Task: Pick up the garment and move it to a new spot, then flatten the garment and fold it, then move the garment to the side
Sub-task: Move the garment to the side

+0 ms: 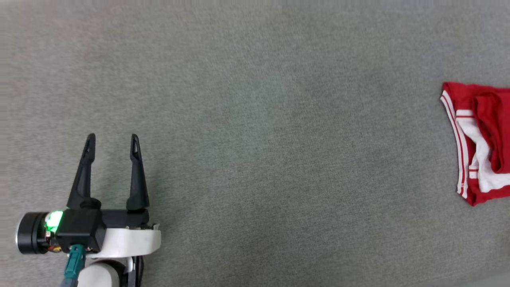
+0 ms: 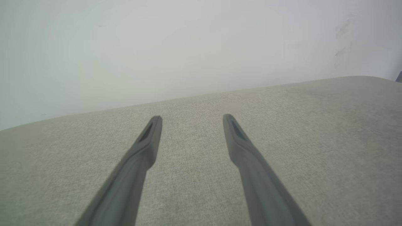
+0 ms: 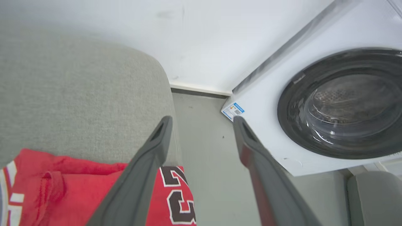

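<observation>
Folded garment (image 1: 488, 115) lies at the grey surface's (image 1: 255, 119) right edge, apparently set aside, right gripper (image 3: 201, 119) released and empty above it, left gripper (image 1: 113, 137) open, idle.

Soft red cloth garment (image 1: 490, 119) on matt, coarse-woven grey upholstery (image 1: 255, 119).

The garment (image 1: 488, 131) is laid on the padded surface (image 1: 255, 119) at the frame's right edge, the left gripper (image 1: 113, 137) at lower left.
</observation>
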Tool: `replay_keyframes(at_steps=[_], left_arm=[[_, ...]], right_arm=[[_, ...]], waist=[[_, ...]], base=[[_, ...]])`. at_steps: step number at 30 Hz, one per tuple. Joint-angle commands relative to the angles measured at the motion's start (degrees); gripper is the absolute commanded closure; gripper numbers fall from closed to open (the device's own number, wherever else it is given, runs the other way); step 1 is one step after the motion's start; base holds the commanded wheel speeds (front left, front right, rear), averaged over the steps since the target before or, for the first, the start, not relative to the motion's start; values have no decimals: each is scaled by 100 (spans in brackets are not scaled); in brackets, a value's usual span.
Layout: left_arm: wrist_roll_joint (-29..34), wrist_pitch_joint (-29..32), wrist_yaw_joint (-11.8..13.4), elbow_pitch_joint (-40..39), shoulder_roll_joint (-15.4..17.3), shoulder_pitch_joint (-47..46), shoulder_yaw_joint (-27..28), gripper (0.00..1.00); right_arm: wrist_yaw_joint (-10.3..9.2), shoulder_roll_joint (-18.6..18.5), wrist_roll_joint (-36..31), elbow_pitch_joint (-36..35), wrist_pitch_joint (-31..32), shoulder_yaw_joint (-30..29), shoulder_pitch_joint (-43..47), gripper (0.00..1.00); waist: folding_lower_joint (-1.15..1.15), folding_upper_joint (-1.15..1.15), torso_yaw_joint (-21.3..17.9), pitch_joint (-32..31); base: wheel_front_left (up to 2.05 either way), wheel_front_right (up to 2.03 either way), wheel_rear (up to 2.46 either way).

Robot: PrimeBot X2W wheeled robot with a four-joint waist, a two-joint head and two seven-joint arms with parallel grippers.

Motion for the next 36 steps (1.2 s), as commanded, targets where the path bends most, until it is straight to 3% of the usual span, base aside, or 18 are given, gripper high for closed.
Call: replay_keyframes(at_steps=[1,8,12,18,23,36], left_arm=[[-30,-12,47,17,-30,112,0,0],[-77,-12,90,74,-131,344,-62,0],[-83,-12,89,154,-178,440,-76,0],[-107,-12,80,277,-228,573,-62,0],[-114,-11,56,397,-267,664,-102,0],[-83,-11,-2,637,-309,1011,-211,0]], right_arm=[[-8,162,-134,-78,-276,-77,-82,0],[-8,1012,-751,-603,-1758,-369,-34,0],[-9,1615,-1028,-1065,-2235,-343,269,0],[-7,2421,-1243,-1795,-2399,-69,973,0],[-9,2836,-1114,-2349,-2407,117,1773,0],[-8,3630,-930,-2812,-2409,-540,3651,0]], waist=[[0,0,153,-316],[0,0,427,-727],[0,0,605,-954],[0,0,816,-1271],[0,0,989,-1514],[0,0,1269,-2086]], base=[[0,0,0],[0,0,0],[0,0,0],[0,0,0],[0,0,0],[0,0,0]])
